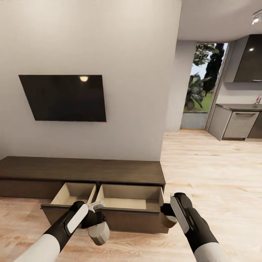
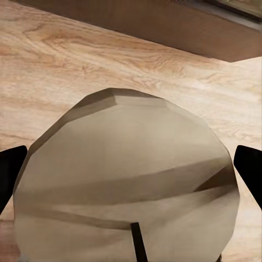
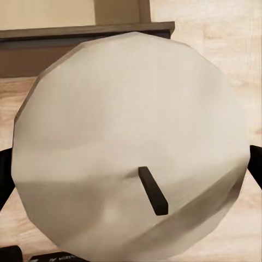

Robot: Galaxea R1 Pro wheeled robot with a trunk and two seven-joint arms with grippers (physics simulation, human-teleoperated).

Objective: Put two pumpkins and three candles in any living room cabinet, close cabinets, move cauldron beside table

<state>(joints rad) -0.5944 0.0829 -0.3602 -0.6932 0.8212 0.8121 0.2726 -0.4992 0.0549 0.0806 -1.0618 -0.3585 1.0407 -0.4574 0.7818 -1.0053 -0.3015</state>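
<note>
Here, two cream-white candles, one per gripper. Left candle (image 1: 99, 233) pinched in the left gripper (image 1: 97, 226), low in front of the left open drawer (image 1: 74, 194); long axis tilted, base end turned down toward the wood floor (image 1: 203, 171). In the left wrist view, round top face (image 2: 126, 180) with dark wick (image 2: 138, 243) between two black fingertips (image 2: 10, 177), floor and dark drawer front (image 2: 164, 24) beyond. Right candle (image 1: 167, 220) clamped in the right gripper (image 1: 168, 215), just beside the right front corner of the right open drawer (image 1: 131, 199); axis cannot be told from the head view. In the right wrist view, flat wick face (image 3: 131, 147) toward the camera, drawer front behind. Both drawers of the dark brown cabinet (image 1: 82, 170) pulled out, pale insides bare where visible. Above, black television (image 1: 64, 97) on the grey wall; far right, grey kitchen cabinets (image 1: 240, 124) and a garden window (image 1: 203, 78).
</note>
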